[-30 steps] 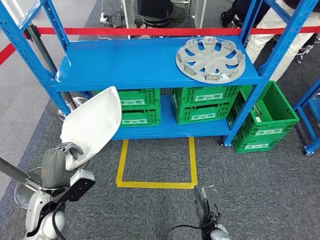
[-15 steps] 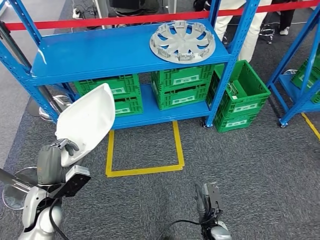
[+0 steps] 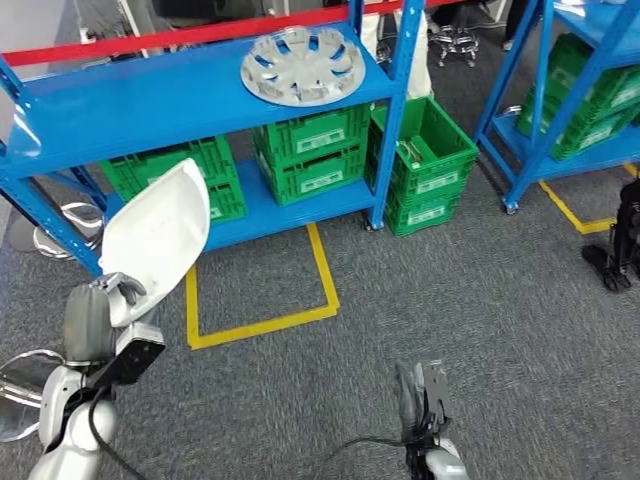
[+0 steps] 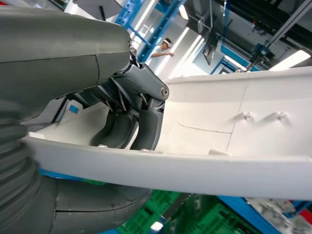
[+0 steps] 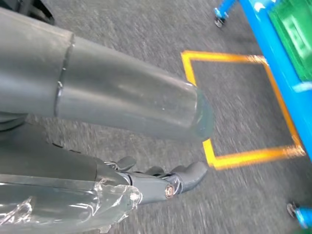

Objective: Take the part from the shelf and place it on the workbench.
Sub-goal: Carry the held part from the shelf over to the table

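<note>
Low at the left of the head view, the left hand [image 3: 96, 318] grips the white part [image 3: 155, 237] by its lower edge, thumb hooked over the rim and the broad shell rising above and beyond the fingers toward the blue shelf [image 3: 151, 100]. From the left wrist view the dark fingers [image 4: 123, 129] lie inside the part's hollow with the thumb [image 4: 66, 53] pressing from the other side, so the rim is pinched between them; most of the part reaches well out past the fingertips. Beyond the part, the silver wheel cover [image 3: 303, 65] lies flat on the shelf's top level, with green crates [image 3: 313, 150] on the level under it and a yellow floor square [image 3: 260, 290] on the grey carpet between the two hands. At the right, the right hand [image 3: 421, 400] hangs low over the carpet; the right wrist view shows its fingers [image 5: 176, 178] loosely curled and close together, holding nothing. No workbench is visible, so I judge the carry is under way and the placing not yet done. The risk is the edge grip: with so much of the shell overhanging the fingers, a jolt while walking could lever it round or out of the pinch, and the raised far end could clip a shelf upright [image 3: 389, 110] in a tight turn.
</note>
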`<state>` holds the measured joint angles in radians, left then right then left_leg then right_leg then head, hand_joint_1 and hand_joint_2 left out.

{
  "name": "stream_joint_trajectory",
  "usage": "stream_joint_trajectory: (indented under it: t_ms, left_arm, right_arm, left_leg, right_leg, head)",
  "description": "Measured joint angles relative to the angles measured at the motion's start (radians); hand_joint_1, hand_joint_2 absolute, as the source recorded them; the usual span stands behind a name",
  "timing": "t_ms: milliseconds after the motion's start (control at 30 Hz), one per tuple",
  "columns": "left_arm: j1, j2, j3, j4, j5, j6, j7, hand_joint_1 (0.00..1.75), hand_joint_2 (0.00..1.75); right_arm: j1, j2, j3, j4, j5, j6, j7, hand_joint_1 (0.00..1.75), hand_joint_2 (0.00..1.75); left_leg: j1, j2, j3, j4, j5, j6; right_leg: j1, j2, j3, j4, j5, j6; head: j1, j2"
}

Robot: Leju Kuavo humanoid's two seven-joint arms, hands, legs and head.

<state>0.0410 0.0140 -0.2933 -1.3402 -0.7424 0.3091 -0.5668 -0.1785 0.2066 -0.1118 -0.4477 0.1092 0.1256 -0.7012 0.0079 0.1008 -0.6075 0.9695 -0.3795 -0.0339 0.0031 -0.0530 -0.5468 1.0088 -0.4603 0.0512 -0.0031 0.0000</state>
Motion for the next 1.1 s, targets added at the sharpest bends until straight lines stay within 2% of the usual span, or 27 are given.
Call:
stream_joint_trajectory:
  t_ms: [33, 67, 100, 167, 233, 267, 300, 333, 400, 433, 467, 500, 567, 600, 633, 667, 733, 767, 800, 833, 867, 900, 933, 967, 1000, 1067, 1100]
  left_arm:
    - [-0.003, -0.001, 0.003, 0.002, 0.003, -0.002, -0.003, 1.55, 1.75]
    - [-0.005, -0.002, 0.005, 0.004, 0.004, -0.004, -0.004, 1.55, 1.75]
    - [-0.006, -0.003, 0.006, 0.006, 0.006, -0.005, -0.005, 1.55, 1.75]
    - [-0.007, -0.003, 0.011, 0.009, 0.007, -0.006, -0.006, 1.55, 1.75]
    - [-0.007, -0.003, 0.018, 0.013, 0.007, -0.006, -0.006, 1.55, 1.75]
    - [-0.007, -0.003, 0.020, 0.016, 0.008, -0.006, -0.006, 1.55, 1.75]
    - [-0.007, -0.003, 0.021, 0.018, 0.008, -0.006, -0.006, 1.55, 1.75]
    - [-0.007, -0.004, 0.022, 0.020, 0.008, -0.006, -0.006, 1.55, 1.75]
    - [-0.010, -0.004, 0.022, 0.021, 0.009, -0.007, -0.007, 1.55, 1.75]
    - [-0.012, -0.004, 0.023, 0.021, 0.010, -0.007, -0.007, 1.55, 1.75]
    - [-0.012, -0.004, 0.023, 0.022, 0.010, -0.008, -0.007, 1.55, 1.75]
    - [-0.012, -0.003, 0.024, 0.022, 0.009, -0.009, -0.008, 1.55, 1.75]
    - [-0.008, -0.002, 0.029, 0.023, 0.011, -0.014, -0.008, 1.55, 1.75]
    - [-0.007, -0.002, 0.034, 0.023, 0.014, -0.019, -0.008, 1.55, 1.75]
    - [-0.005, -0.001, 0.040, 0.022, 0.017, -0.024, -0.009, 1.55, 1.75]
    - [-0.004, -0.001, 0.047, 0.022, 0.020, -0.028, -0.011, 1.55, 1.75]
    - [-0.002, 0.000, 0.062, 0.021, 0.022, -0.034, -0.014, 1.55, 1.75]
    - [-0.002, 0.000, 0.067, 0.021, 0.023, -0.036, -0.016, 1.55, 1.75]
    - [-0.002, 0.000, 0.071, 0.021, 0.023, -0.037, -0.018, 1.55, 1.75]
    - [-0.003, 0.000, 0.074, 0.021, 0.023, -0.039, -0.020, 1.55, 1.75]
    - [-0.005, 0.000, 0.077, 0.021, 0.023, -0.041, -0.022, 1.55, 1.75]
    - [-0.007, -0.001, 0.079, 0.021, 0.024, -0.043, -0.024, 1.55, 1.75]
    - [-0.009, -0.001, 0.081, 0.021, 0.024, -0.045, -0.025, 1.55, 1.75]
    - [-0.011, -0.002, 0.084, 0.021, 0.025, -0.047, -0.028, 1.55, 1.75]
    - [-0.013, -0.004, 0.086, 0.021, 0.027, -0.048, -0.033, 1.55, 1.75]
    - [-0.016, -0.011, 0.089, 0.021, 0.030, -0.053, -0.041, 1.55, 1.75]
    - [-0.017, -0.017, 0.088, 0.021, 0.030, -0.056, -0.044, 1.55, 1.75]
  right_arm:
    - [-0.001, -0.001, 0.000, 0.002, 0.000, -0.006, 0.000, 0.00, 0.00]
    - [0.000, -0.002, -0.001, 0.004, 0.000, -0.010, 0.000, 0.00, 0.00]
    - [0.000, -0.003, -0.001, 0.007, 0.000, -0.012, 0.000, 0.00, 0.00]
    - [-0.002, -0.003, -0.001, 0.010, 0.000, -0.014, 0.000, 0.00, 0.00]
    - [-0.005, -0.004, -0.002, 0.012, 0.001, -0.014, 0.000, 0.00, 0.00]
    - [-0.005, -0.004, -0.002, 0.013, 0.001, -0.014, 0.000, 0.00, 0.00]
    - [-0.005, -0.004, -0.002, 0.014, 0.001, -0.014, 0.000, 0.00, 0.00]
    - [-0.006, -0.005, -0.003, 0.015, 0.001, -0.014, 0.000, 0.00, 0.00]
    - [-0.006, -0.005, -0.003, 0.017, 0.000, -0.014, 0.000, 0.00, 0.00]
    - [-0.007, -0.005, -0.003, 0.018, -0.002, -0.012, 0.000, 0.00, 0.00]
    - [-0.008, -0.005, -0.004, 0.018, -0.008, -0.007, 0.000, 0.00, 0.00]
    - [-0.008, -0.005, -0.005, 0.018, -0.016, 0.002, 0.000, 0.00, 0.00]
    - [-0.001, -0.006, -0.010, 0.016, -0.030, 0.024, 0.000, 0.00, 0.00]
    - [0.005, -0.007, -0.013, 0.014, -0.031, 0.029, 0.000, 0.00, 0.00]
    - [0.010, -0.008, -0.014, 0.012, -0.030, 0.029, 0.000, 0.00, 0.00]
    - [0.012, -0.009, -0.015, 0.009, -0.028, 0.027, 0.000, 0.00, 0.00]
    - [0.009, -0.009, -0.017, 0.005, -0.027, 0.025, 0.000, 0.00, 0.00]
    - [0.007, -0.009, -0.018, 0.003, -0.028, 0.026, 0.000, 0.00, 0.00]
    - [0.006, -0.009, -0.019, 0.003, -0.029, 0.028, 0.000, 0.00, 0.00]
    - [0.005, -0.009, -0.019, 0.002, -0.030, 0.030, 0.000, 0.00, 0.00]
    - [0.004, -0.009, -0.020, 0.002, -0.034, 0.034, 0.000, 0.00, 0.00]
    - [0.002, -0.009, -0.023, 0.000, -0.042, 0.041, 0.000, 0.00, 0.00]
    - [-0.001, -0.008, -0.026, -0.004, -0.052, 0.051, 0.000, 0.00, 0.00]
    - [-0.005, -0.008, -0.031, -0.007, -0.064, 0.065, 0.000, 0.00, 0.00]
    - [-0.008, -0.008, -0.038, -0.011, -0.074, 0.079, 0.000, 0.00, 0.00]
    - [-0.005, -0.009, -0.057, -0.014, -0.093, 0.099, -0.001, 0.00, 0.00]
    - [0.002, -0.011, -0.068, -0.017, -0.100, 0.104, -0.001, 0.00, 0.00]
  left_leg:
    - [0.000, 0.008, -0.001, 0.000, 0.005, -0.006]
    - [0.002, 0.004, -0.005, 0.003, 0.000, -0.011]
    - [0.004, -0.011, -0.012, 0.018, -0.020, -0.016]
    - [0.007, -0.061, -0.045, 0.109, -0.104, -0.023]
    - [0.006, -0.090, -0.084, 0.246, -0.184, -0.023]
    - [0.004, -0.094, -0.090, 0.287, -0.196, -0.022]
    - [0.004, -0.096, -0.079, 0.294, -0.187, -0.019]
    - [0.003, -0.098, -0.051, 0.263, -0.162, -0.016]
    - [0.005, -0.126, 0.038, 0.135, -0.118, -0.009]
    - [0.006, -0.146, 0.078, 0.070, -0.112, -0.006]
    - [0.007, -0.162, 0.102, 0.027, -0.114, -0.003]
    - [0.007, -0.170, 0.111, 0.005, -0.118, 0.000]
    - [0.007, -0.154, 0.103, 0.001, -0.106, 0.008]
    - [0.009, -0.143, 0.098, -0.001, -0.097, 0.015]
    - [0.011, -0.131, 0.090, -0.002, -0.086, 0.022]
    - [0.012, -0.119, 0.081, -0.004, -0.076, 0.027]
    - [0.009, -0.095, 0.058, -0.004, -0.056, 0.032]
    - [0.008, -0.083, 0.045, -0.003, -0.045, 0.031]
    - [0.008, -0.071, 0.032, -0.003, -0.034, 0.030]
    - [0.008, -0.059, 0.019, -0.002, -0.024, 0.027]
    - [0.008, -0.049, 0.007, -0.002, -0.014, 0.024]
    - [0.007, -0.041, -0.002, -0.001, -0.005, 0.019]
    - [0.006, -0.031, -0.009, 0.000, 0.002, 0.013]
    - [0.004, -0.023, -0.012, 0.001, 0.009, 0.007]
    - [0.004, -0.013, -0.013, 0.000, 0.016, 0.001]
    - [0.007, 0.003, -0.015, -0.004, 0.029, -0.011]
    - [0.010, -0.004, -0.018, -0.001, 0.022, -0.017]
  right_leg:
    - [0.000, 0.010, -0.008, -0.002, 0.006, -0.013]
    - [0.000, 0.019, -0.014, -0.003, 0.013, -0.022]
    - [-0.002, 0.028, -0.022, -0.004, 0.021, -0.032]
    - [-0.005, 0.046, -0.042, -0.006, 0.041, -0.047]
    - [-0.004, 0.067, -0.066, -0.005, 0.062, -0.053]
    - [-0.003, 0.078, -0.079, -0.005, 0.072, -0.054]
    - [-0.003, 0.088, -0.092, -0.004, 0.083, -0.054]
    - [-0.003, 0.099, -0.105, -0.004, 0.093, -0.052]
    - [-0.003, 0.121, -0.130, -0.003, 0.114, -0.046]
    - [-0.003, 0.130, -0.141, -0.002, 0.126, -0.041]
    - [-0.003, 0.139, -0.149, -0.005, 0.138, -0.036]
    - [-0.004, 0.147, -0.154, -0.009, 0.150, -0.029]
    - [-0.006, 0.164, -0.161, -0.020, 0.171, -0.016]
    - [-0.005, 0.157, -0.169, -0.013, 0.160, -0.010]
    - [-0.004, 0.141, -0.180, 0.011, 0.129, -0.006]
    - [-0.004, 0.116, -0.196, 0.059, 0.079, -0.002]
    - [-0.006, 0.073, -0.227, 0.200, -0.026, 0.006]
    - [-0.007, 0.064, -0.233, 0.264, -0.048, 0.009]
    - [-0.009, 0.060, -0.225, 0.301, -0.044, 0.012]
    - [-0.011, 0.057, -0.201, 0.305, -0.022, 0.014]
    - [-0.012, 0.050, -0.158, 0.273, 0.005, 0.015]
    - [-0.013, 0.033, -0.099, 0.212, 0.014, 0.015]
    - [-0.010, 0.012, -0.034, 0.130, 0.002, 0.015]
    - [-0.008, -0.005, 0.014, 0.061, -0.017, 0.009]
    - [-0.003, -0.014, 0.043, 0.011, -0.036, 0.001]
    - [0.003, -0.002, 0.042, -0.016, -0.037, -0.024]
    - [0.004, 0.007, 0.037, -0.016, -0.029, -0.034]
  head:
    - [-0.002, 0.000]
    - [-0.002, 0.000]
    - [-0.003, 0.000]
    - [-0.006, 0.000]
    - [-0.010, 0.000]
    - [-0.011, 0.000]
    - [-0.011, 0.000]
    - [-0.011, 0.000]
    - [-0.011, 0.000]
    - [-0.010, 0.000]
    - [-0.010, 0.000]
    - [-0.012, 0.000]
    - [-0.014, 0.000]
    - [-0.012, 0.000]
    - [-0.007, 0.000]
    - [-0.003, 0.000]
    - [0.004, 0.000]
    - [0.005, 0.000]
    - [0.005, 0.000]
    - [0.005, 0.000]
    - [0.005, 0.000]
    - [0.005, 0.000]
    - [0.006, 0.000]
    - [0.005, 0.000]
    - [0.005, 0.000]
    - [0.003, 0.000]
    - [0.003, 0.000]
